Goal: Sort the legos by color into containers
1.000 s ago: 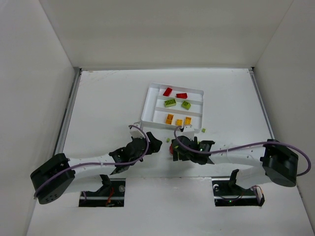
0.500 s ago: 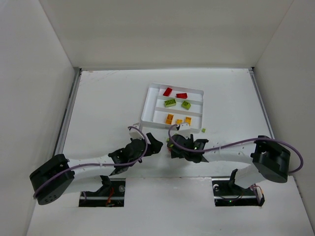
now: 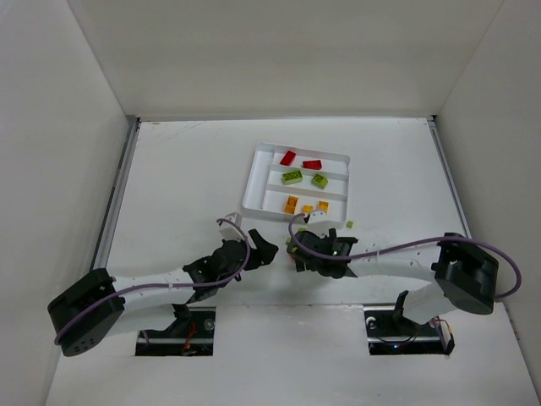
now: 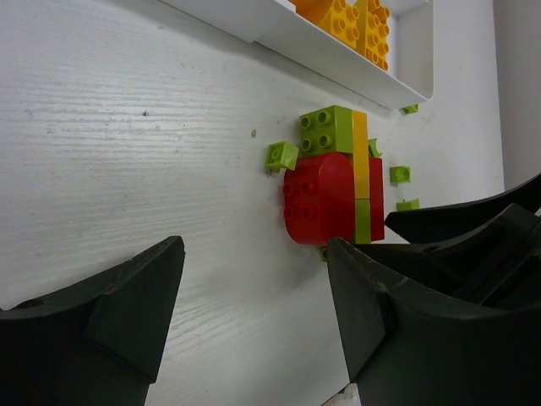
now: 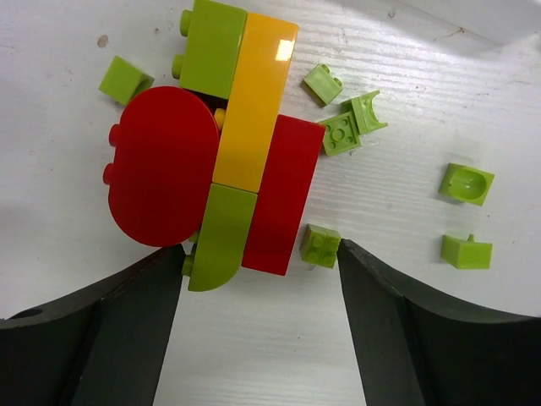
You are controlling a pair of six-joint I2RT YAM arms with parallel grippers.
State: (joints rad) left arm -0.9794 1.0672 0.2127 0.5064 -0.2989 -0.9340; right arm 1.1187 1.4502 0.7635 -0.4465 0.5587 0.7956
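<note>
A clump of red, lime green and yellow legos (image 5: 211, 144) lies on the table just in front of the white tray (image 3: 254, 182). My right gripper (image 5: 260, 262) is open, its tips on either side of the clump's near end, one close to a curved lime brick (image 5: 218, 233). The left gripper (image 4: 254, 279) is open and empty, a short way left of the clump (image 4: 334, 182). In the tray's slots lie red bricks (image 3: 288, 157), green bricks (image 3: 292, 177) and orange bricks (image 3: 292, 203). From above, the right gripper (image 3: 314, 249) hides most of the clump.
Several tiny loose lime pieces (image 5: 466, 183) are scattered on the table right of the clump; one (image 5: 322, 245) sits by my right fingertip and another (image 3: 349, 224) lies near the tray's corner. The tray's near wall (image 4: 279, 34) is just beyond the clump.
My right gripper has shifted slightly toward the tray, over the clump. The left gripper has barely moved, and its jaws have widened a little.
</note>
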